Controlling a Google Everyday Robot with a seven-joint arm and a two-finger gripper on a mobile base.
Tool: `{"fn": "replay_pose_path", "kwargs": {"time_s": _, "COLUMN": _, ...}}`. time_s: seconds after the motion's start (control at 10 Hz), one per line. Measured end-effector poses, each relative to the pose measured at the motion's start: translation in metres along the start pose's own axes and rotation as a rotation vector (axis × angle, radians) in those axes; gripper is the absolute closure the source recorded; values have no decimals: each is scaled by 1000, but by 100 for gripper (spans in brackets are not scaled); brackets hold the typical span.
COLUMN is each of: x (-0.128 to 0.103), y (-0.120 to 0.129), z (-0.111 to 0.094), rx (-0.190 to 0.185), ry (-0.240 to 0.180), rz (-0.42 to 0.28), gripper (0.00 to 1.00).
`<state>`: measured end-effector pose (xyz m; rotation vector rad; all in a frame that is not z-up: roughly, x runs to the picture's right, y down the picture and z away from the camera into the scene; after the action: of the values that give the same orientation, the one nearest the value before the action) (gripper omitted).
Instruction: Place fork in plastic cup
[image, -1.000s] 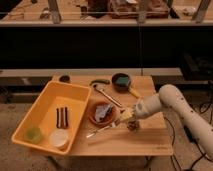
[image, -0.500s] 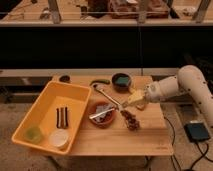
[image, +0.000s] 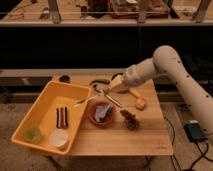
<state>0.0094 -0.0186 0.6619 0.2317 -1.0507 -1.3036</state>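
Camera view: one white robot arm (image: 172, 62) is seen reaching in from the right over one wooden bench (image: 115, 140). One gripper (image: 106, 91) is held above the bench, just right of the yellow bin (image: 45, 97), closed on one fork (image: 86, 101). The fork is carried in the air, tilted, its free end reaching over the bin's right rim.

Inside the bin, three items are counted: one plastic cup (image: 33, 133) at the near left corner, one pale white cup (image: 59, 139) beside it, and one dark slim item (image: 61, 117) behind them.

Right of the bin, one brown bowl (image: 102, 114) with grey contents is seen, plus one brown lump (image: 130, 120), one orange piece (image: 141, 103), one long silver utensil (image: 114, 100) and a dark dish (image: 99, 82) farther back.

No readable writing is seen. Behind the bench a dark wall and a railed upper shelf are visible; one black box (image: 194, 131) lies on the floor.
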Motion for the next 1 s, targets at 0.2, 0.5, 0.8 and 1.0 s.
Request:
{"fn": "replay_pose_path", "kwargs": {"time_s": 0.2, "x": 19, "y": -25, "z": 32, "rx": -60, "ry": -24, "rz": -19, "gripper": 100}}
{"fn": "replay_pose_path", "kwargs": {"time_s": 0.5, "x": 60, "y": -58, "z": 87, "rx": -191, "ry": -61, "rz": -46, "gripper": 100}}
{"fn": "replay_pose_path", "kwargs": {"time_s": 0.8, "x": 78, "y": -70, "z": 124, "rx": -318, "ry": -107, "rz": -109, "gripper": 100}}
{"fn": "replay_pose_path", "kwargs": {"time_s": 1.0, "x": 70, "y": -70, "z": 134, "rx": -301, "ry": -151, "rz": -170, "gripper": 100}}
